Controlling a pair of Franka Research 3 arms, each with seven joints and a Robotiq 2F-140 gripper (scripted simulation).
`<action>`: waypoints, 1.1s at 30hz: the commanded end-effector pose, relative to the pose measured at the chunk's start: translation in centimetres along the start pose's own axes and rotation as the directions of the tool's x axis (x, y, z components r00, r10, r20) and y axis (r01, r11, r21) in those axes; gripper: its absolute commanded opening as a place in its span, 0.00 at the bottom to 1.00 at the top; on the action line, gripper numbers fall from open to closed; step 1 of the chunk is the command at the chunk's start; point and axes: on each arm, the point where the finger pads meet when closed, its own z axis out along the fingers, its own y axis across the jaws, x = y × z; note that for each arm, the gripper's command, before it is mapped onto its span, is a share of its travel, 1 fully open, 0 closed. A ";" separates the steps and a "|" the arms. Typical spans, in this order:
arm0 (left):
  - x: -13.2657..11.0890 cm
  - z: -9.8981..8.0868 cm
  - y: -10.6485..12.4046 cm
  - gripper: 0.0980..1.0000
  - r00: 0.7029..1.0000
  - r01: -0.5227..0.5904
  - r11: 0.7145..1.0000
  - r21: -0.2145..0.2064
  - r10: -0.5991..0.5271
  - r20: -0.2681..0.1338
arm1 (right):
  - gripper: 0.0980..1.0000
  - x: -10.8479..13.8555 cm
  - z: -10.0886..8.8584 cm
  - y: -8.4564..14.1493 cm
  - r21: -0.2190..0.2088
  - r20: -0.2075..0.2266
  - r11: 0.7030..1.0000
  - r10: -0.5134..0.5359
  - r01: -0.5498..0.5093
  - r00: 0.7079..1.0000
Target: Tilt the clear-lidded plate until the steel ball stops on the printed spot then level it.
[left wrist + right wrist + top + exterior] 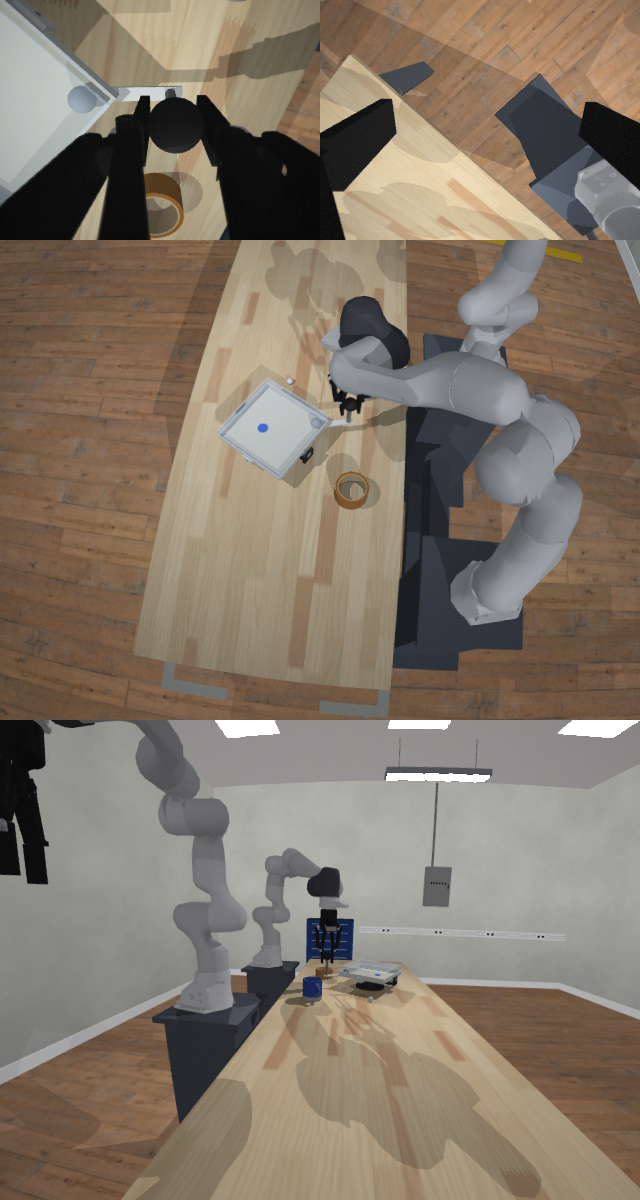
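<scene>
Here's your left gripper [351,404] [326,958] [173,110], pinching the round black knob [351,403] [176,125] at the end of the plate's handle arm [338,422] [145,93]! The clear-lidded plate [272,430] [370,972] [30,100] sits just beside those fingers, over the wooden table [248,570] [392,1050] [240,30] [420,170], its corner joined to that arm. And there's your steel ball [316,422] [82,99], tucked in the corner nearest the gripper, well apart from the blue spot [262,428] [377,974]!

Over to your right gripper [23,879] [487,117]: fingers spread wide, nothing between them, high up and well away from the plate.

Now compare your views! The exterior one gives you the dark round base [369,986] under the plate and a blue mug [312,988] near it; from the top you can't pick out that mug. The left wrist view brings you the ball and the orange ring [337,492] [182,215], but the blue spot lies outside it.
</scene>
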 end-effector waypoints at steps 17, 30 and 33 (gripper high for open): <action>0.2 -0.4 -0.3 0.00 1.000 0.001 1.000 0.009 -0.001 -0.015 | 1.00 0.0 -0.1 0.0 0.004 0.000 1.000 -0.005 0.005 1.000; 0.1 -0.4 -0.3 0.00 1.000 0.001 1.000 0.009 -0.001 -0.015 | 1.00 0.0 -0.1 0.0 0.004 0.000 1.000 -0.005 0.005 1.000; 0.1 -0.4 -0.3 0.00 1.000 0.001 1.000 0.009 -0.001 -0.015 | 1.00 0.0 -0.1 0.0 0.004 0.000 1.000 -0.005 0.005 1.000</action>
